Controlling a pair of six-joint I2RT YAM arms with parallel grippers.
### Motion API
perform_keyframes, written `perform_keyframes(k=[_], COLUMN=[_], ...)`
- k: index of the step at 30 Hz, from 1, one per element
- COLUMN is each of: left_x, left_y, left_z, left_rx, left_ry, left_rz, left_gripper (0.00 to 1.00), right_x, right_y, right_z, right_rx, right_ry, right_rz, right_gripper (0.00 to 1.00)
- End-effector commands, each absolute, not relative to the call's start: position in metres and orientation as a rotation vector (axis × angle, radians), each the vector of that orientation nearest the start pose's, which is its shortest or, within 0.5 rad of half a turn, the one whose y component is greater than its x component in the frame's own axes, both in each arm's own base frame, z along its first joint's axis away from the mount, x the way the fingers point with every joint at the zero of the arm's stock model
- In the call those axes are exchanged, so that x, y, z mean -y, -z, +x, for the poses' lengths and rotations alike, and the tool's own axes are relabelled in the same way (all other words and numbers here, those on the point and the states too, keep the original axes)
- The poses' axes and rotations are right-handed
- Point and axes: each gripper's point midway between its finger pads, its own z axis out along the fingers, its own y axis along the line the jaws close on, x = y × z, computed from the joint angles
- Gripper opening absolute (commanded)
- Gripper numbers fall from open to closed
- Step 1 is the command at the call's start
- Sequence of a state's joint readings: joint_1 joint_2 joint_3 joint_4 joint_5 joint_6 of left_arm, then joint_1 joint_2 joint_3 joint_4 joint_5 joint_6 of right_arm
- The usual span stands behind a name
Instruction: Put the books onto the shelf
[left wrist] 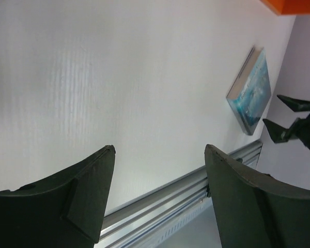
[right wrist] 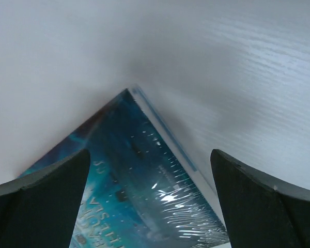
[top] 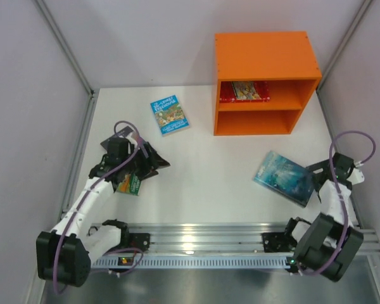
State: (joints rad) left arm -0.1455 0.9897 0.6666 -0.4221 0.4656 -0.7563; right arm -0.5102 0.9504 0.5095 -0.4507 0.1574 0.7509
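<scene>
The orange shelf (top: 266, 60) is standing at the far right of the white table (top: 209, 171), its two open compartments facing the arms. A red-bordered book (top: 244, 92) is lying flat in the upper compartment; the lower compartment is showing only bare orange board.

A light-blue illustrated book (top: 170, 115) is lying flat on the table to the left of the shelf, well apart from both arms. A teal-blue book (top: 284, 177) is lying flat near the right arm, turned at an angle to the table edge. A green book (top: 130, 183) is lying at the left side, partly covered by the left arm. A dark shape is lying under the left wrist, too obscured to identify.

The left gripper (top: 157, 163) is hovering above the green book's area. In the left wrist view its fingers (left wrist: 82, 191) are standing apart with only bare table between them, gripping nothing. The camera is looking across the table toward the teal-blue book and the aluminium rail (top: 196, 237).

The right gripper (top: 314, 180) is sitting at the right edge of the teal-blue book. In the right wrist view its jaws are spread wide, with a corner of the shrink-wrapped book lying between and below the fingers (right wrist: 46, 196); they are not closing on it.
</scene>
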Motion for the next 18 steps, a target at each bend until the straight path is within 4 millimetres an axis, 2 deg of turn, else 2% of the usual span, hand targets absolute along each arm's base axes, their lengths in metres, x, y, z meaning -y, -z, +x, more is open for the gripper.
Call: perform_keyframes(k=[1,2,3,4,6,8,9,12,17,18], left_x=[0.16,0.161,0.161,0.161,0.161,0.165,0.168,0.183,0.202,0.209], left_y=[-0.168,-0.171,-0.173,-0.174,-0.164,-0.153,-0.144,-0.13,-0.126,-0.125], left_z=[0.253,0.253,0.255,0.255,0.255,0.254,0.253,0.246,0.243,0.24], left_rx=[-2.343,-2.334,-2.32,-2.312,-2.329,-2.344,-2.374,-2.424,-2.428,-2.434], left_ry=[1.017,1.019,1.014,1.008,0.998,1.011,1.016,1.037,1.03,1.045], left_rz=[-0.329,-0.317,-0.311,-0.295,-0.295,-0.272,-0.266,-0.213,-0.153,-0.147], left_gripper=[0.76,0.76,0.76,0.77,0.76,0.76,0.76,0.75,0.75,0.75], right_x=[0.12,0.117,0.114,0.101,0.087,0.072,0.058,0.039,0.013,-0.001], right_y=[-0.039,-0.025,-0.021,-0.009,-0.006,-0.004,-0.004,-0.01,-0.018,-0.02], right_z=[0.227,0.234,0.237,0.241,0.252,0.259,0.262,0.269,0.272,0.273], right_rx=[-2.052,-2.11,-2.167,-2.245,-2.319,-2.375,-2.421,-2.445,-2.448,-2.452], right_ry=[-0.013,-0.054,-0.078,-0.16,-0.217,-0.253,-0.258,-0.265,-0.333,-0.378], right_rz=[1.457,1.433,1.387,1.36,1.23,1.118,1.024,0.874,0.763,0.743], right_gripper=[1.0,1.0,1.0,0.99,0.97,0.95,0.92,0.86,0.68,0.65])
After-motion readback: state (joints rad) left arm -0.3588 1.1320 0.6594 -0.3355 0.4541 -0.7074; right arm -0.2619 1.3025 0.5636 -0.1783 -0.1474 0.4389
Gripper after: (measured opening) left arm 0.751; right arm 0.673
